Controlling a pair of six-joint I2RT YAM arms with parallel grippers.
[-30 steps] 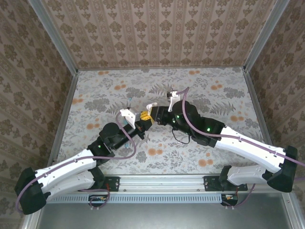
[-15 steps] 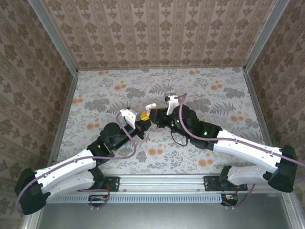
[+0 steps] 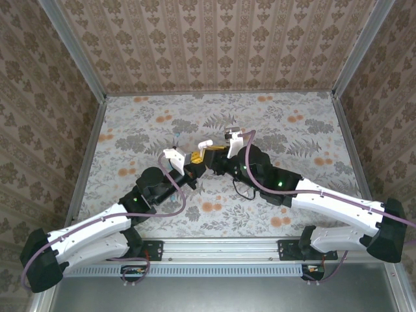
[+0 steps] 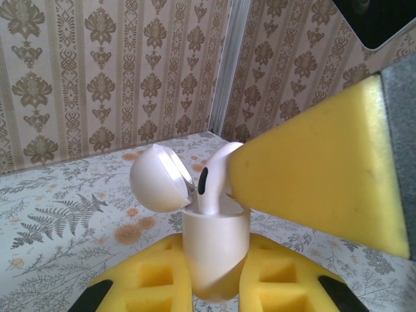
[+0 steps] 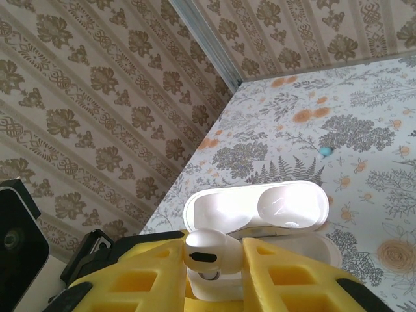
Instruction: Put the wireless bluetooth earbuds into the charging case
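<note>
Fingers of the left gripper were pinched on the charging case, their yellow pads pressing its lower body from both sides and holding it upright. Its lid was swung open toward 10 o'clock in the left wrist view. I saw the right gripper closed on a white earbud, the bud's rounded head poking out past the pads. From the left wrist camera that earbud stood at the case's mouth, its lower end dipped below the rim and its head above it, while one right finger pad came in from 3 o'clock. Overhead, both grippers met near the middle of the table, the left arm reaching from 7 o'clock and the right from 4 o'clock. A teal speck lay on the tabletop beyond the case, at about 1 o'clock in the right wrist view (too small for me to say what it was).
</note>
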